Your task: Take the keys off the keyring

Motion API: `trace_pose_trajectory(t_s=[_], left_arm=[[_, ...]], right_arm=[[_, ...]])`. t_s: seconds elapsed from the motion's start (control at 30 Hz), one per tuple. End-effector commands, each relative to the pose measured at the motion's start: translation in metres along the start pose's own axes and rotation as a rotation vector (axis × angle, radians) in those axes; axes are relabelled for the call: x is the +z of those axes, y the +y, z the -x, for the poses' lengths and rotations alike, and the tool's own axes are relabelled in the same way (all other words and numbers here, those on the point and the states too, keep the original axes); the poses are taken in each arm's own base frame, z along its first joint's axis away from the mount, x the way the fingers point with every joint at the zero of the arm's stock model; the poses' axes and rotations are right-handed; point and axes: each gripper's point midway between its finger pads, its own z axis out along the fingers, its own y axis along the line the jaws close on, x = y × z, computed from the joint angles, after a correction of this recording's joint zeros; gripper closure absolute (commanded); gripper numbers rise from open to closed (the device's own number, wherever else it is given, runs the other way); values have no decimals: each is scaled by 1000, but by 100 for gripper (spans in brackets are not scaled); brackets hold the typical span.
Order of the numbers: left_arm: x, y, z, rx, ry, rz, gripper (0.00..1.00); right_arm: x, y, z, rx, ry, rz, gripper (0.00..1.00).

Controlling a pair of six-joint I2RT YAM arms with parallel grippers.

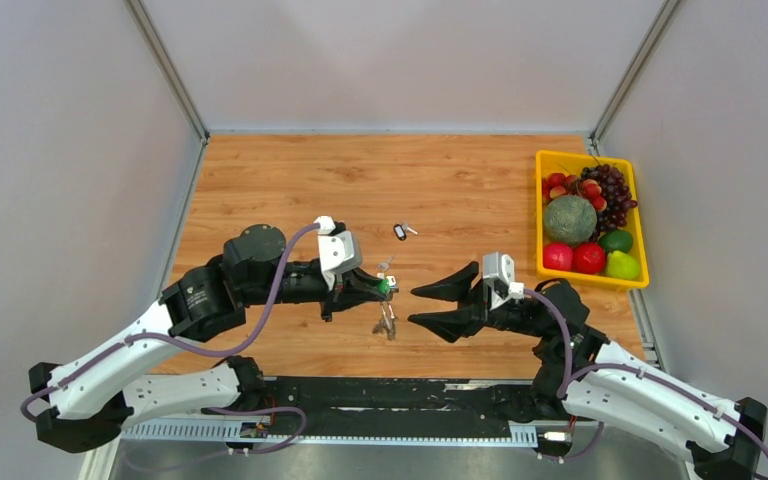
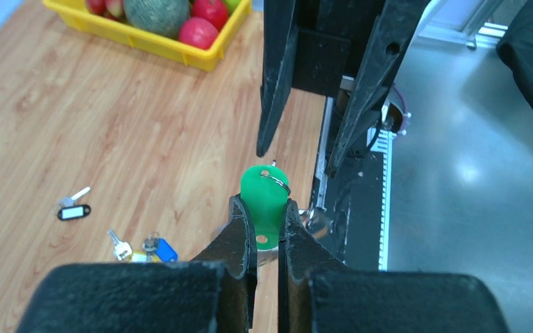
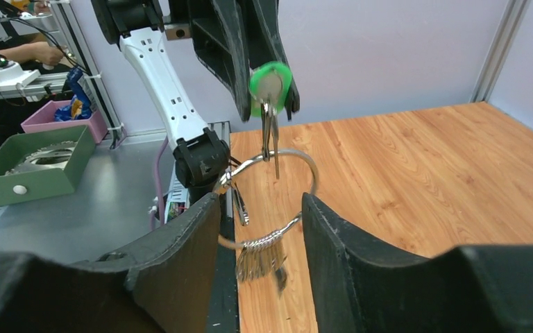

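Two keys at least lie free on the tabletop [image 1: 360, 180]: a black-tagged key [image 2: 74, 211] on its own, and nearer the arms a blue-tagged key [image 2: 161, 249] with a bare silver key [image 2: 116, 243] just beside it. A yellowish piece between these two may be a further tag; it is too small to tell.

The left hand [image 2: 265, 207] is closed tight on the green tag [image 2: 260, 191], holding it above the tabletop. In the right wrist view the green-tagged key hangs from the tag, and the keyring [image 3: 312, 173] hangs from that key's small loop. The keyring is therefore in the air between the two hands. A cluster of keys [image 3: 260, 258] sits bunched at its lowest part, their number and tag colours unclear.

The right hand [image 3: 260, 199] is partly open and holds nothing, one finger on either side of the hanging keyring and apart from the wire.

Judged state: the task is partly done. The green-tagged key and the bunched keys are not yet off, so several removals appear to be left.
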Motion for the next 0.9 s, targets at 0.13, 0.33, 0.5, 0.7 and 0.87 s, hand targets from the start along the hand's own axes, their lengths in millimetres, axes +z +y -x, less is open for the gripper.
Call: trace_pose_trajectory(t_s=[0.13, 0.33, 0.5, 0.7, 0.87], left_arm=[[-8, 1, 34, 55, -156, 34, 100], [-5, 0, 34, 56, -150, 27, 100], [-2, 0, 31, 56, -144, 30, 100], [2, -4, 29, 56, -139, 13, 100], [3, -6, 28, 53, -140, 5, 100]], right_arm=[[7, 13, 19, 109, -58, 41, 48], [21, 10, 27, 153, -85, 24, 34], [37, 9, 24, 184, -64, 17, 32], [49, 3, 16, 190, -46, -24, 32], [48, 7, 22, 171, -76, -14, 30]])
